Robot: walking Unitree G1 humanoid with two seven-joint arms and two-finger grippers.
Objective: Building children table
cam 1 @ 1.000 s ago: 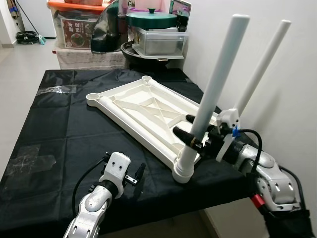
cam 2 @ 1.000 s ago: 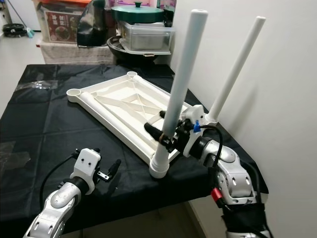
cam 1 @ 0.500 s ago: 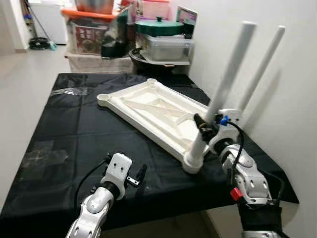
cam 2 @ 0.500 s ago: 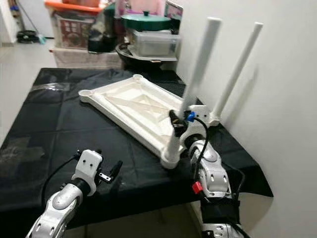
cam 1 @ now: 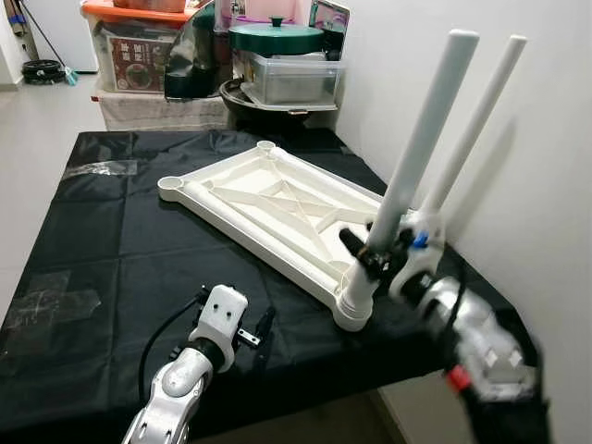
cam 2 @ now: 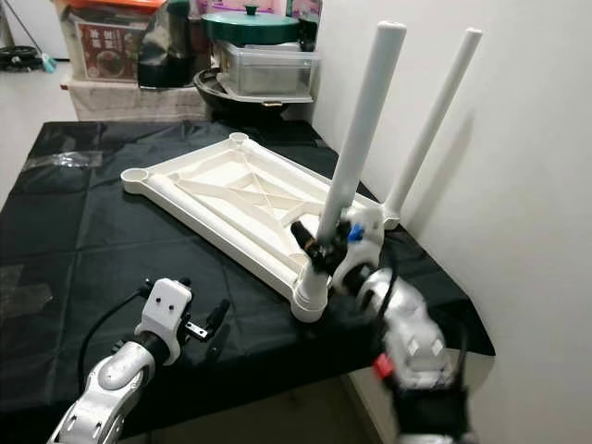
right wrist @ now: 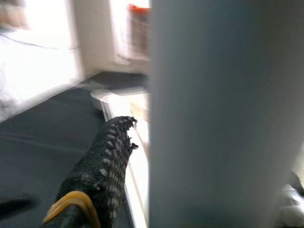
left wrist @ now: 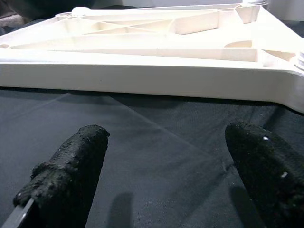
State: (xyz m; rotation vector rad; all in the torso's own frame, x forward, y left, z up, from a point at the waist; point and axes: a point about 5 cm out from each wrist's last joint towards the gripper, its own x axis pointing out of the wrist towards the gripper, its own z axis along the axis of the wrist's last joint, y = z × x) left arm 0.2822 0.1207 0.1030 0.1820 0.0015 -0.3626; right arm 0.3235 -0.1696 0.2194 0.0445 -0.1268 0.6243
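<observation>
A white children's tabletop (cam 1: 277,199) lies upside down on the black-clothed table (cam 1: 102,240). Two white legs stand in its right-hand corner sockets: a near leg (cam 1: 421,139) and a far leg (cam 1: 476,106) by the wall. My right gripper (cam 1: 363,252) is open around the near leg just above its socket (cam 1: 353,310); the right wrist view has the leg (right wrist: 213,118) close beside one finger (right wrist: 107,156). My left gripper (cam 1: 260,327) hovers open low over the cloth near the front edge, its fingers (left wrist: 71,166) spread and facing the tabletop's side rim (left wrist: 152,76).
Two sockets (cam 1: 172,183) (cam 1: 266,146) at the tabletop's left and far corners hold no legs. Storage boxes, a green-lidded pot (cam 1: 280,37) and bins stand behind the table. A white wall (cam 1: 546,185) runs close along the right side. Floor lies on the left.
The camera has shifted. My right forearm now looks blurred and has moved a little with the gripper open around the near leg. The left arm stays where it was.
</observation>
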